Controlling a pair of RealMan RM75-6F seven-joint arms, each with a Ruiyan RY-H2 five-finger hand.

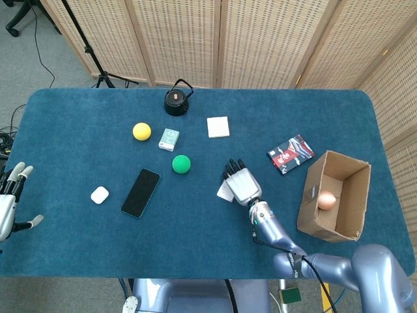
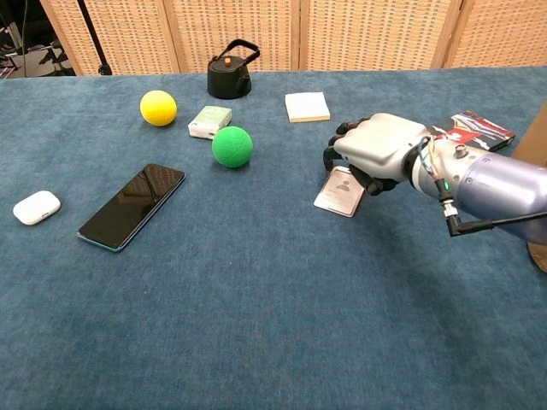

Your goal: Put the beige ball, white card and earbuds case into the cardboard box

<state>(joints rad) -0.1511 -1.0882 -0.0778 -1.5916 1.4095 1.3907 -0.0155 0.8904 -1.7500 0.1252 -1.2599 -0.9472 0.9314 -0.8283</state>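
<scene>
White card [image 2: 340, 191] lies flat on the blue cloth, directly under the right hand [image 2: 376, 152]. The hand sits palm down over the card's far end, fingers [image 2: 336, 147] curled down past its far-left edge; whether they touch it I cannot tell, and nothing is lifted. The card's long axis runs near-to-far with a slight tilt, at a wide angle to the forearm, and a pinch would likely close from the far end. The earbuds case [image 1: 99, 195] is well apart toward the left side, nearer the left hand [image 1: 9, 202], which hangs off the table edge, fingers spread, empty. Further right, the box [image 1: 334, 195] already holds the beige ball [image 1: 326, 200].
</scene>
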